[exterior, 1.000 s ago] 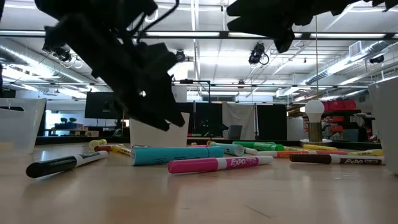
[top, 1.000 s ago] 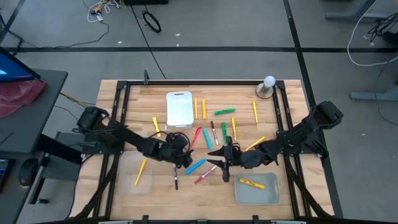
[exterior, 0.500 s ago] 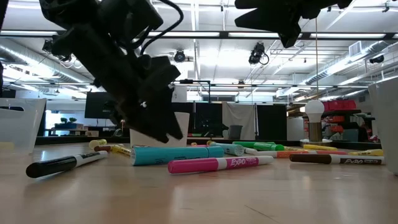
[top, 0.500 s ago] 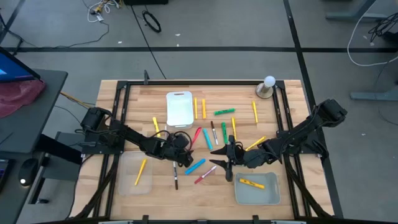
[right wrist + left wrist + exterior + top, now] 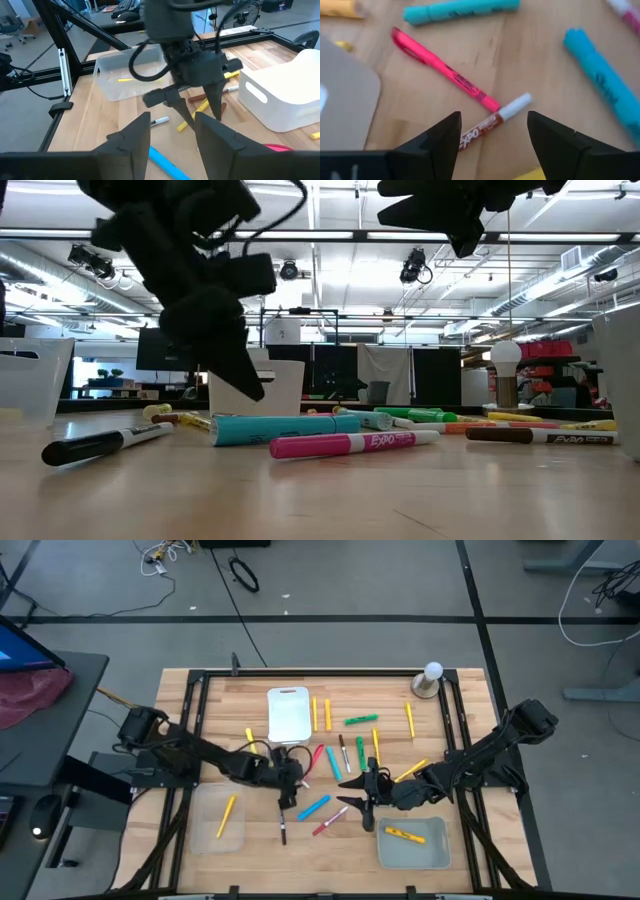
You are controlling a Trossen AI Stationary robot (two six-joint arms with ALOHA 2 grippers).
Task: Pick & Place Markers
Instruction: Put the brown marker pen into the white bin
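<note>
Starting at the left: a clear tray [image 5: 215, 821] near the table's front edge holds one yellow marker [image 5: 226, 816]. The left gripper [image 5: 288, 778] hangs above the table's centre, fingers spread, nothing between them — below it in the left wrist view lie a brown-and-white marker [image 5: 495, 120] and a pink marker [image 5: 445, 69]. A black marker [image 5: 283, 827], a blue marker [image 5: 314, 807] and more markers lie scattered across the middle, behind them a white tray [image 5: 288, 715]. The right gripper [image 5: 362, 796] hovers just right of centre, fingers apart and empty. A grey tray [image 5: 414, 845] at front right holds another yellow marker [image 5: 403, 835].
</note>
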